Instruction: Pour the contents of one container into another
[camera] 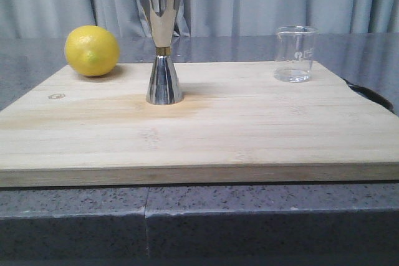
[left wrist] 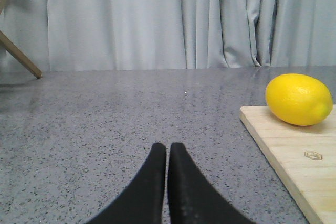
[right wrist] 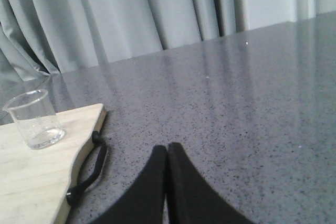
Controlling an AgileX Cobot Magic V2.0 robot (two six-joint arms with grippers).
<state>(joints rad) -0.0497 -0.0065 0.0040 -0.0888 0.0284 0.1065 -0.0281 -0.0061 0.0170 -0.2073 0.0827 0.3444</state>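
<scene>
A small clear glass beaker stands upright at the back right of the wooden board; the right wrist view shows the beaker too, with a little clear liquid at its bottom. The tall steel jigger stands upright near the board's middle. Neither gripper appears in the front view. My left gripper is shut and empty over the grey counter, left of the board. My right gripper is shut and empty over the counter, right of the board.
A yellow lemon lies at the board's back left corner, also visible as the lemon in the left wrist view. A black cord loop hangs off the board's right edge. Grey curtains close off the back. A wooden leg stands far left.
</scene>
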